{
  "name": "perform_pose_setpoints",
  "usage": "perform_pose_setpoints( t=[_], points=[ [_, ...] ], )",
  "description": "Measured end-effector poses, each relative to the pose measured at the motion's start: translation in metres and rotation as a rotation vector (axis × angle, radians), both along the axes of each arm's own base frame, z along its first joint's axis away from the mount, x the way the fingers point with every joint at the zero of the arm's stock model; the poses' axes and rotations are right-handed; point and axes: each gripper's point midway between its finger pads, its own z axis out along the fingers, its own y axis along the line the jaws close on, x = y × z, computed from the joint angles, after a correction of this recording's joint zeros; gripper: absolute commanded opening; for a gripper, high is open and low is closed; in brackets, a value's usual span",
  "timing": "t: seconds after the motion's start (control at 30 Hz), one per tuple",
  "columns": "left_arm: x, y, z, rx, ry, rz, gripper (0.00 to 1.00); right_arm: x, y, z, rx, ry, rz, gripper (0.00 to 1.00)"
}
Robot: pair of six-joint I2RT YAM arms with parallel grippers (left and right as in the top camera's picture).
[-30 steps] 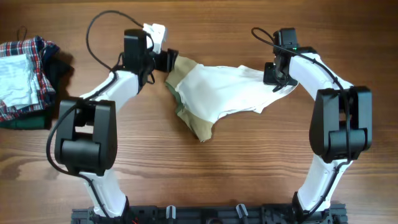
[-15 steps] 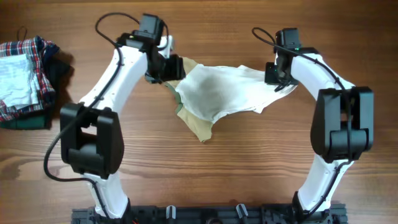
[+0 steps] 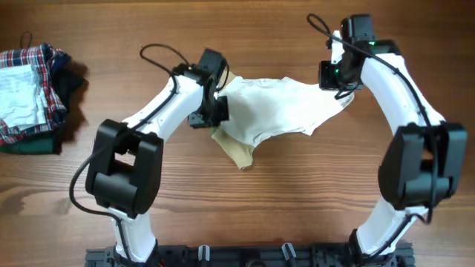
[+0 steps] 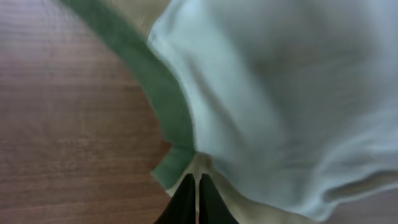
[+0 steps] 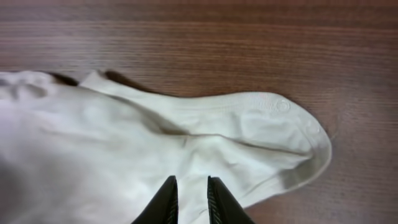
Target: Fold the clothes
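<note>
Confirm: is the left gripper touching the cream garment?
Not touching. In the left wrist view, the left gripper has its fingertips closed above the cream garment, whose green edge and pale fabric lie beneath them.

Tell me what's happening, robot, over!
Left gripper shut above garment edge. Right gripper open above other end. Garment unfolded. Pile sits apart, far left.

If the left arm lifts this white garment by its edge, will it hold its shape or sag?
Likely floppy: the white garment lies wrinkled and bunched below the left gripper. Probably light, since the fabric looks thin. It may drag rather than slide cleanly on the wooden table.
</note>
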Motion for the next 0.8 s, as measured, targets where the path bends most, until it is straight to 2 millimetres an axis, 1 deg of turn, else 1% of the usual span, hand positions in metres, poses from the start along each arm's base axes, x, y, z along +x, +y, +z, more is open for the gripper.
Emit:
perform_pose_setpoints(
  t=[0.07,0.13,0.2,0.27,0.37,0.47,0.57,0.6,0.7,0.8],
  points=[
    [0.000,0.000,-0.011,-0.006,-0.017,0.004,0.04,-0.001,0.001,0.006,0.008,-0.006,0.003,0.17],
    [0.004,-0.001,-0.017,-0.017,-0.043,0.007,0.04,-0.006,0.002,0.005,0.013,0.014,0.004,0.17],
    [0.001,0.000,-0.022,-0.016,-0.041,0.007,0.07,-0.008,0.002,0.004,0.013,0.026,0.005,0.17],
    [-0.002,0.002,-0.024,-0.009,-0.030,0.008,0.11,-0.011,0.002,0.003,0.012,0.035,0.005,0.17],
    [-0.017,0.008,-0.025,0.018,0.032,0.010,0.18,-0.011,0.002,0.003,0.012,0.036,0.004,0.17],
    [-0.042,0.020,-0.025,0.071,0.134,0.011,0.22,-0.013,0.002,0.003,0.010,0.043,0.010,0.17],
    [-0.055,0.037,-0.026,0.152,0.176,0.010,0.24,-0.015,0.002,0.002,0.007,0.052,0.018,0.17],
    [-0.059,0.048,-0.025,0.212,0.186,0.015,0.25,-0.016,0.002,0.002,0.006,0.054,0.021,0.17],
    [-0.059,0.066,-0.024,0.312,0.173,0.018,0.26,-0.017,0.001,0.002,0.006,0.060,0.022,0.17],
    [-0.058,0.079,-0.022,0.370,0.167,0.023,0.25,-0.023,0.001,0.000,0.004,0.087,0.022,0.17]
  ],
)
